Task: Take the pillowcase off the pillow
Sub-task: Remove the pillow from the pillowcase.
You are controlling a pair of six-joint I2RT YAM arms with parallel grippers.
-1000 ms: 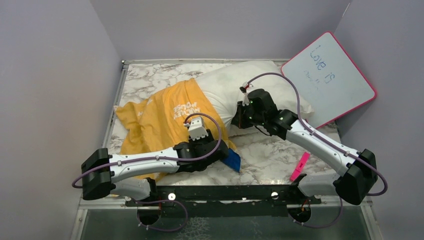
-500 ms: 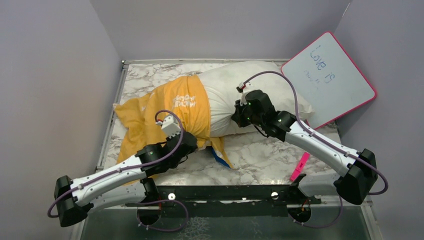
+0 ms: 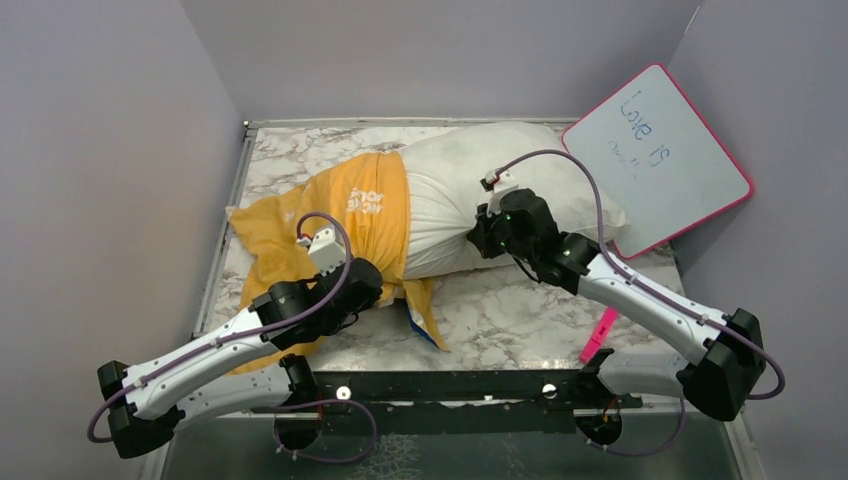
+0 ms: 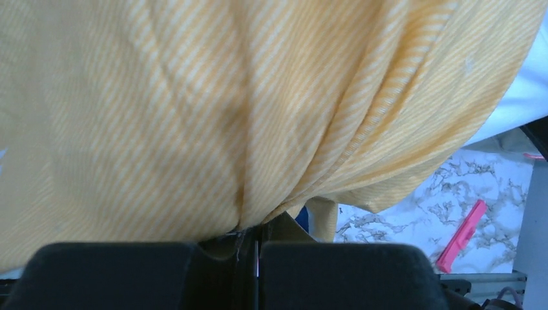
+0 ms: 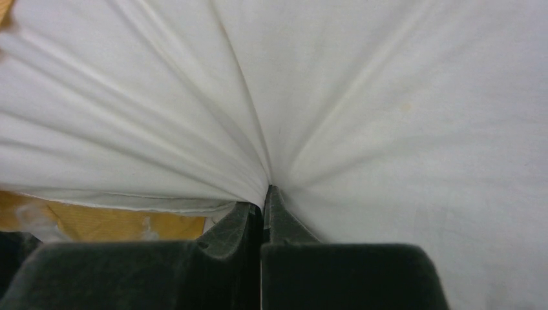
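You are mid-strip. Your left gripper (image 4: 257,236) is pinched shut on a fold of the pillowcase (image 3: 345,215) over the table's (image 3: 520,310) left half, and your right gripper (image 5: 263,197) is clamped on the pillow (image 3: 470,175), on the white cloth of its near side. The case covers only the pillow's left end (the rest lies bare toward the far right corner). Next, I judge, draw the left toward the left edge while the right anchors. Count: one pillow, one pillowcase, two grippers, one whiteboard (image 3: 660,150), one pink marker (image 3: 598,333).

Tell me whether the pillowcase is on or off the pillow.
Partly on. The pillowcase covers only the left end of the pillow, whose right part shows bare white.
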